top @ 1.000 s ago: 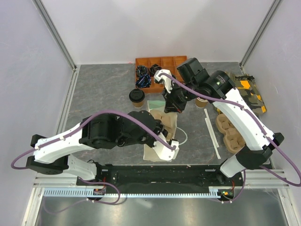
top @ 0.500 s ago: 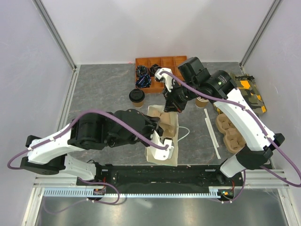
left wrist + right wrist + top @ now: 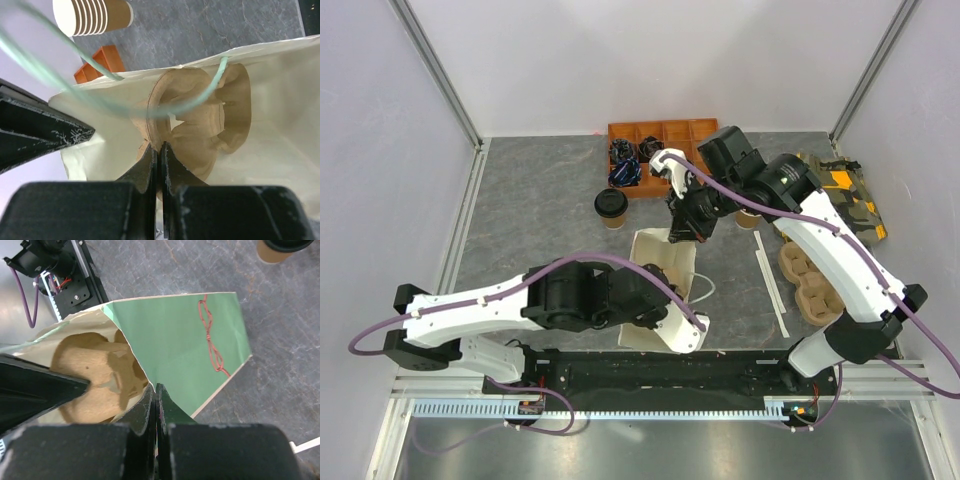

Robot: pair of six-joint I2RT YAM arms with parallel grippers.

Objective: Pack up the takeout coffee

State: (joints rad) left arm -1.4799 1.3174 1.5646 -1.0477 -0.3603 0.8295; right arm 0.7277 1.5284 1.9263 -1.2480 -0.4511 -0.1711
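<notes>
Clamped shut on the pulp cup tray, the left gripper [image 3: 159, 152] lowers it into the paper bag, while on the far rim the right gripper [image 3: 156, 392] holds the bag [image 3: 200, 350] open. This looks meant to admit the takeout coffee [image 3: 611, 207], which stands outside, to the bag's left.

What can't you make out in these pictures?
Right wrist view: the takeout coffee is cut off by the top edge.
Top view: the left arm hides the near end of the paper bag.
Top view: the dark contents of the orange tray are too small to name.
</notes>
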